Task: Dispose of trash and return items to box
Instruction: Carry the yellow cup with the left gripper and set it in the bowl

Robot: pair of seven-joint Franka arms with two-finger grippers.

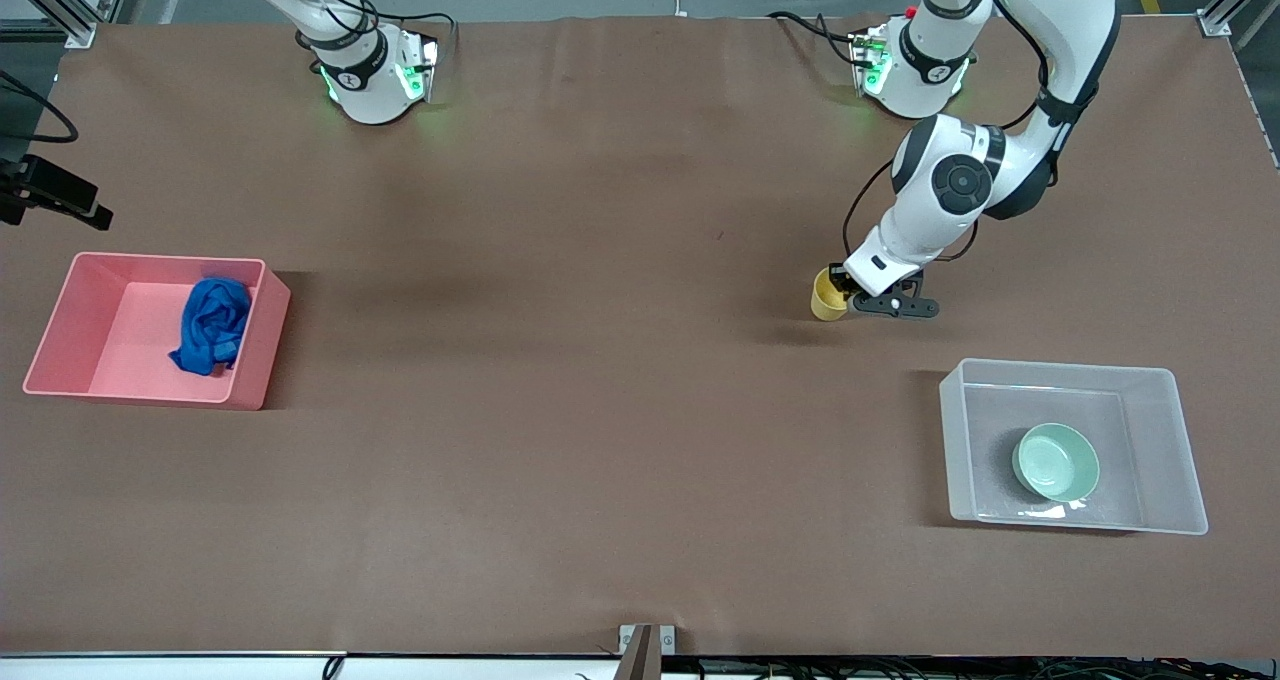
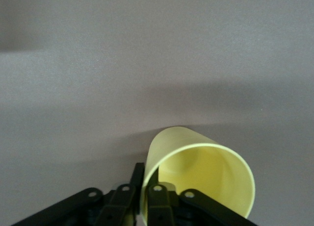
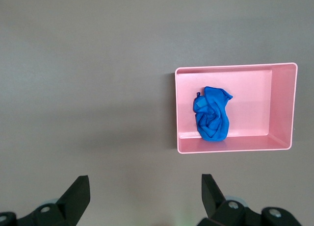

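My left gripper is shut on the rim wall of the yellow cup, over the table toward the left arm's end. In the left wrist view the gripper has one finger outside and one inside the tilted cup. The mint-green bowl sits upright in the clear box, nearer the front camera than the cup. The blue rag lies in the pink bin. My right gripper is open and empty, high above the table; its view shows the rag in the pink bin.
The pink bin stands at the right arm's end of the brown table and the clear box at the left arm's end. The right arm's hand is at the edge of the front view. My black right gripper sticks in at the right arm's end.
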